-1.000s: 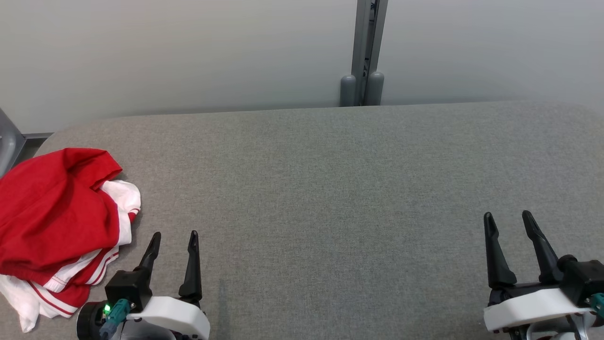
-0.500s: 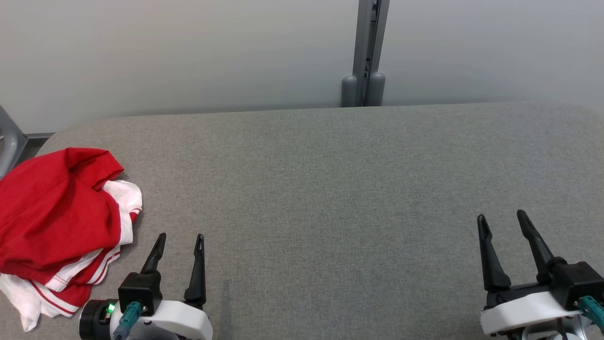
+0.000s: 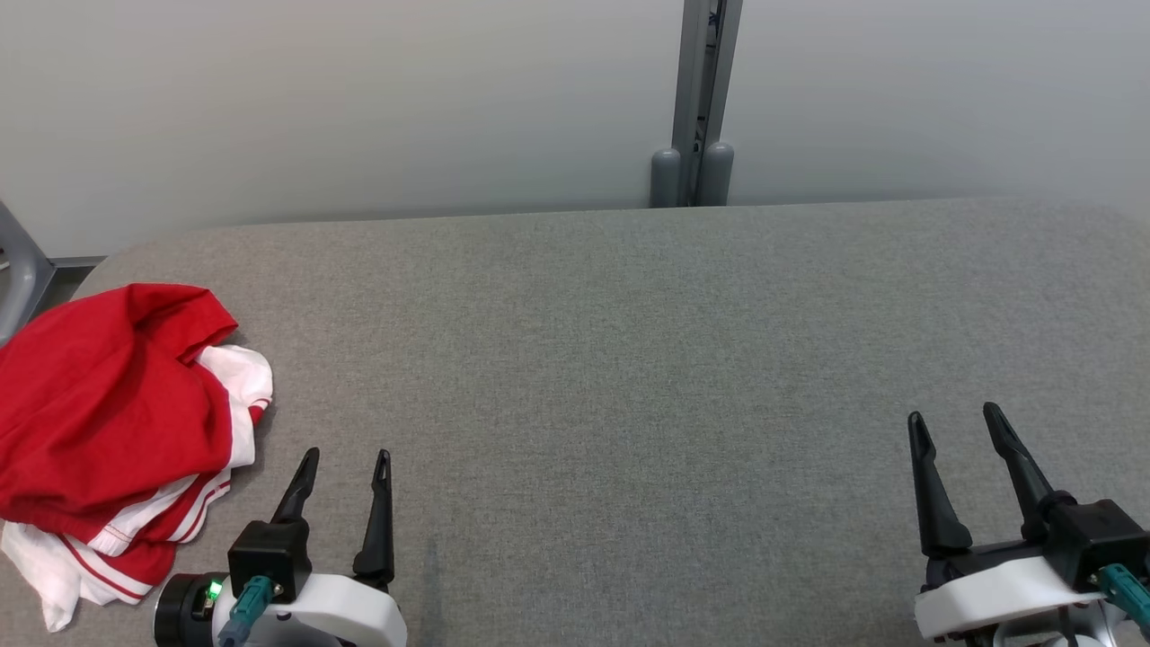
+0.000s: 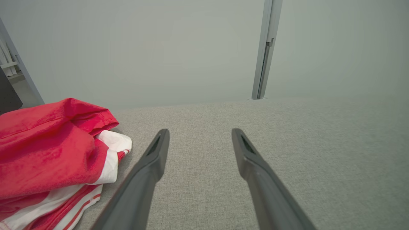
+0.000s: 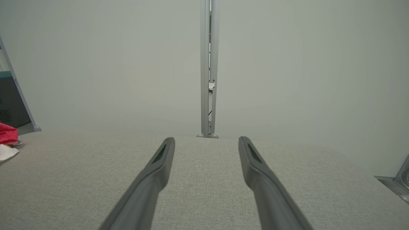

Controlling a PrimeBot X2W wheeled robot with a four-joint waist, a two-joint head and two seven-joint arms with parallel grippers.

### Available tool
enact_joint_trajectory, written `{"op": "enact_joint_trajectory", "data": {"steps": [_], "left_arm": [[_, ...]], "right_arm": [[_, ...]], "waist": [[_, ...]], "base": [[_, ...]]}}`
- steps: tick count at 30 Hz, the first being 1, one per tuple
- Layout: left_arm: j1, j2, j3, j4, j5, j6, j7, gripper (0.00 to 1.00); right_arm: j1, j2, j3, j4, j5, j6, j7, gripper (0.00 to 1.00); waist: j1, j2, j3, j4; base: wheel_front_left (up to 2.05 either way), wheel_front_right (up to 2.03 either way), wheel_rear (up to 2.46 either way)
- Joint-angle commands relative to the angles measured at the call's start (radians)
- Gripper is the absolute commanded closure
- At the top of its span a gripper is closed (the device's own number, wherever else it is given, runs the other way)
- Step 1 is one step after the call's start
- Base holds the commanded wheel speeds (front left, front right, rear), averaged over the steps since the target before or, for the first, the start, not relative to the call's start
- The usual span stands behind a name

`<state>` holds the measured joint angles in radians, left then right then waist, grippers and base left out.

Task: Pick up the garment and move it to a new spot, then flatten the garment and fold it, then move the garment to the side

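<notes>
Two pincers, head view: the left pincer (image 3: 347,454) and the right pincer (image 3: 950,412) both stand wide and empty over the grey table (image 3: 629,359).
Change, head view: over the last second each pincer drifts slightly inward, toward the table's middle. The whole picture also shifts a little, so part of this is camera movement. Neither opening alters.
Garment, head view: the red and white garment (image 3: 108,404) lies crumpled at the table's left end, unmoved. It sits just to the left of the left pincer without touching it, and well apart from the right pincer.
Meaning for task: in my judgement no step has begun. The pick-up is outstanding, and the drift brings neither pincer nearer the cloth.
Left wrist view: the left pincer (image 4: 200,131) is wide with bare table between its fingers. The garment (image 4: 48,150) lies beside the left-hand finger, close but apart, and the pincer points past it.
Right wrist view: the right pincer (image 5: 207,139) is wide and empty. A scrap of the garment (image 5: 6,135) shows at the far left edge, well apart.
Requirement: the left pincer likely needs to turn leftward to reach the cloth.
</notes>
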<state>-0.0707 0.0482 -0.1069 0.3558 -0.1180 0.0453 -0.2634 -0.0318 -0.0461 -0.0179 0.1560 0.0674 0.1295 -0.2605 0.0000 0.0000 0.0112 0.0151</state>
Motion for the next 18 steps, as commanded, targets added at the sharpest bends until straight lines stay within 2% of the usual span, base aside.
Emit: {"op": "enact_joint_trajectory", "data": {"steps": [1,18], "left_arm": [[-0.015,0.004,0.001,0.001,-0.006,0.005,-0.002,0.00],[-0.010,0.004,-0.006,-0.001,0.001,0.002,-0.002,0.00]], "right_arm": [[-0.002,-0.008,-0.002,0.003,-0.003,0.002,-0.007,0.00],[0.007,-0.008,-0.007,0.000,-0.003,0.002,-0.006,0.00]], "waist": [[0.0000,0.0000,-0.001,0.000],[0.0000,0.0000,-0.006,0.007]], "base": [[0.00,0.00,0.00],[0.00,0.00,0.00]]}}
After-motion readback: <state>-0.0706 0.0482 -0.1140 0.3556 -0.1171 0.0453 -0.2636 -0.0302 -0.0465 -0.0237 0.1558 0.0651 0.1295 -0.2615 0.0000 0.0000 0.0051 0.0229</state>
